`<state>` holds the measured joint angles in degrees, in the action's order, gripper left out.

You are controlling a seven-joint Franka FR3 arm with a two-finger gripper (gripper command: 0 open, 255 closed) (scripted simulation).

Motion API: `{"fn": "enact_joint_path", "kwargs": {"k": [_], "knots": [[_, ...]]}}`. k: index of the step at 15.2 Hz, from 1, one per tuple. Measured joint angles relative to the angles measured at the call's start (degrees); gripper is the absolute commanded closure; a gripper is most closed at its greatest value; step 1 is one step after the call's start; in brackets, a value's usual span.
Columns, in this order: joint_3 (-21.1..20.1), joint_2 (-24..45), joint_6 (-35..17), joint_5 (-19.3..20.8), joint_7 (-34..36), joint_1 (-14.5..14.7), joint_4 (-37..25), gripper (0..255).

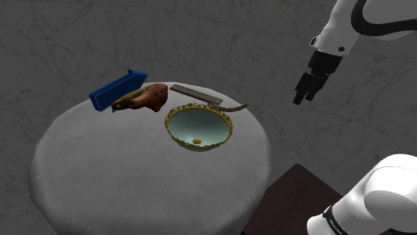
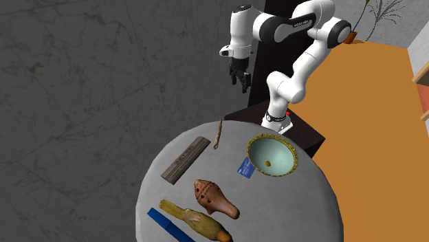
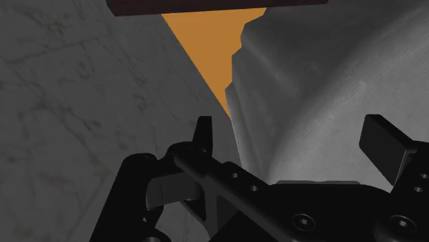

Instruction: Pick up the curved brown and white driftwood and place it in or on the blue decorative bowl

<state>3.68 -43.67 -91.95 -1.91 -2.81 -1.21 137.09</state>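
Note:
The driftwood [image 1: 232,107] [image 2: 218,133] is a thin, curved brown stick lying on the round grey table [image 1: 73,193] near its edge. It rests just behind the bowl [image 1: 198,127] [image 2: 271,156], which has a pale teal inside and a gold scalloped rim. My black gripper [image 1: 304,90] [image 2: 239,77] [image 3: 295,141] hangs in the air beyond the table's edge, higher than the driftwood and well apart from it. Its fingers [image 3: 203,135] stand apart with nothing between them. In the wrist view the table's draped grey side [image 3: 330,82] sits ahead of the fingers.
A dark ridged plank [image 1: 196,94] [image 2: 185,159], a brown ocarina [image 1: 148,98] [image 2: 215,199], a long blue piece [image 1: 119,89] [image 2: 168,225] and a small blue card [image 2: 245,167] share the table. The dark stand [image 1: 294,200] is beside it. Orange floor [image 2: 371,124] lies beyond.

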Motion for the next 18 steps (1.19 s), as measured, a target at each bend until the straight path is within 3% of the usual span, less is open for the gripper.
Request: {"fn": "enact_joint_path", "kwargs": {"k": [4,18], "knots": [[0.0,3.8,-2.8,0.4,-3.8,2.0,-1.3,0],[-3.1,28.3,-18.3,2.4,-27.4,13.1,-13.6,0]]}}
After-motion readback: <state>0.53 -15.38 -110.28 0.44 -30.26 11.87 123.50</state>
